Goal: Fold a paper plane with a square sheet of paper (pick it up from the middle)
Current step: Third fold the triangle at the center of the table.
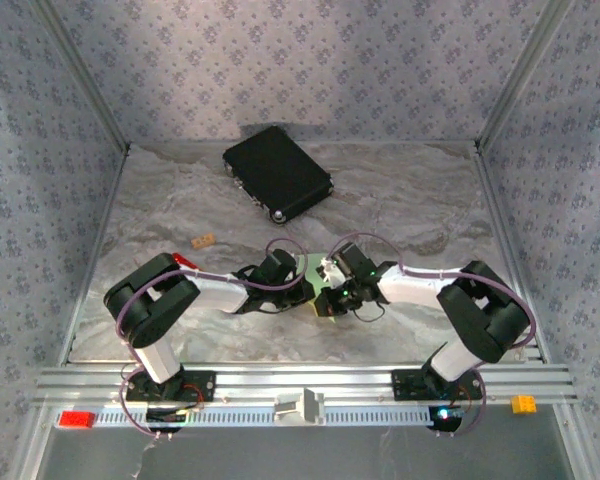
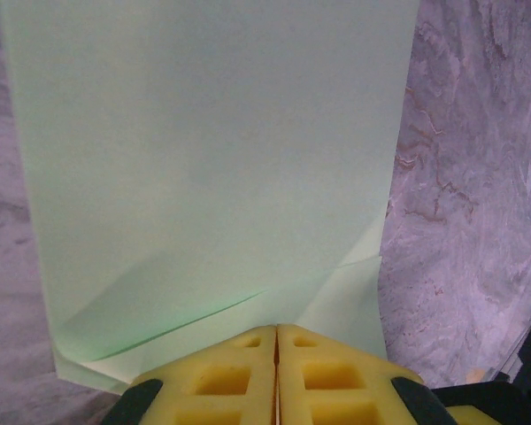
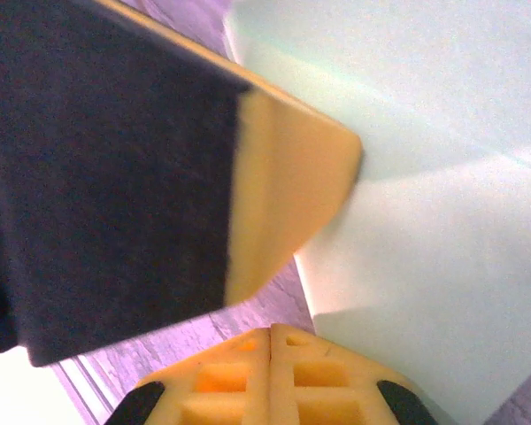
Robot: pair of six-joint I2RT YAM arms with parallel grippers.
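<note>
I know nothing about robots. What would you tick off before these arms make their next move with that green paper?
1. Left tool shut: ok, its fingers are pressed together at the edge of the paper.
2. Right tool shut: ok.
3. Paper actually pinched by either tool: cannot tell.
4. A fold in the paper: ok, a crease runs near the left tool.
5. Room between the two tools: not ok, they crowd each other at the paper.
6. Black case out of the way: ok, it lies far back on the table.
</note>
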